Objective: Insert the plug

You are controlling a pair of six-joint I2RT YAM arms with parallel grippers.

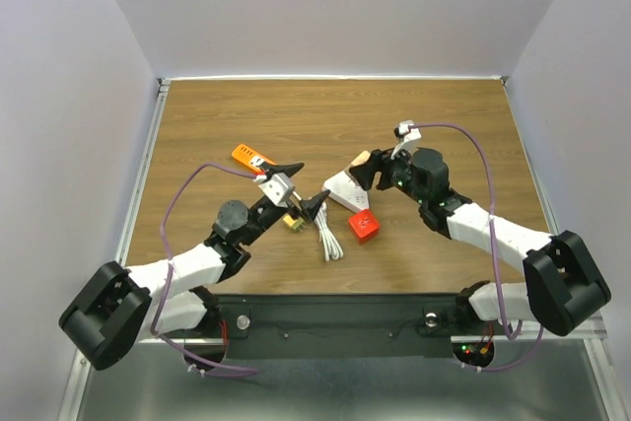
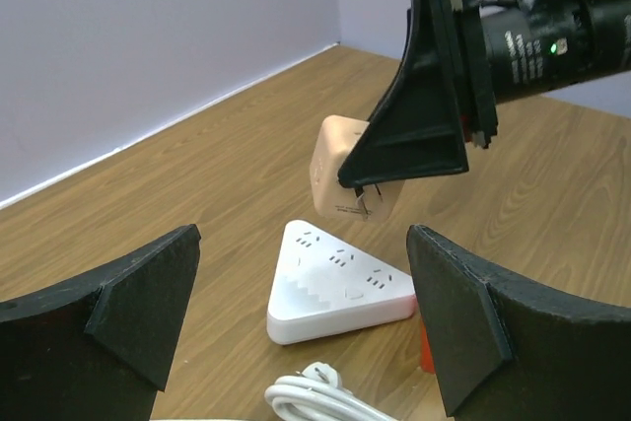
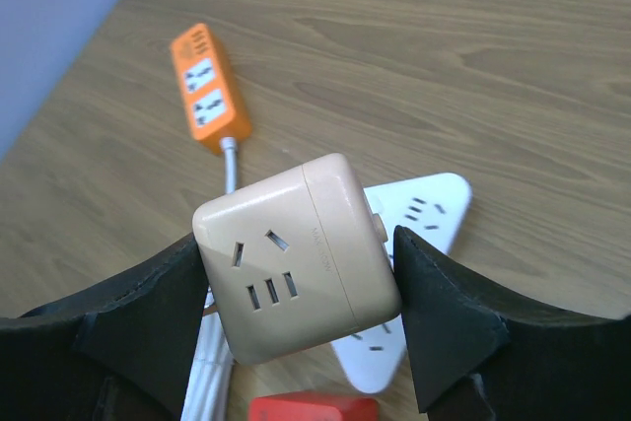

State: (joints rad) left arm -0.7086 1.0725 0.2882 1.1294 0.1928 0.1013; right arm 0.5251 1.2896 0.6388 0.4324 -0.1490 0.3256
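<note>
The right gripper [image 3: 296, 288] grasps a beige cube adapter [image 2: 340, 170], raised over the white triangular power strip [image 2: 340, 283] mid-table. Only the left wrist view shows its underside prongs [image 2: 367, 202]; the right wrist view shows its sockets [image 3: 261, 268]. The left gripper [image 1: 304, 187] is released.

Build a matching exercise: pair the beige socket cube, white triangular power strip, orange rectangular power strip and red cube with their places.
1 beige plastic socket cube
2 white triangular power strip
3 orange rectangular power strip
4 red plastic cube

A on wooden table, leftmost
B clamped in right gripper, lifted
C on table, nearest its near edge
D on table, just below the lifted cube

Pairs: 1-B, 2-D, 3-A, 4-C
</note>
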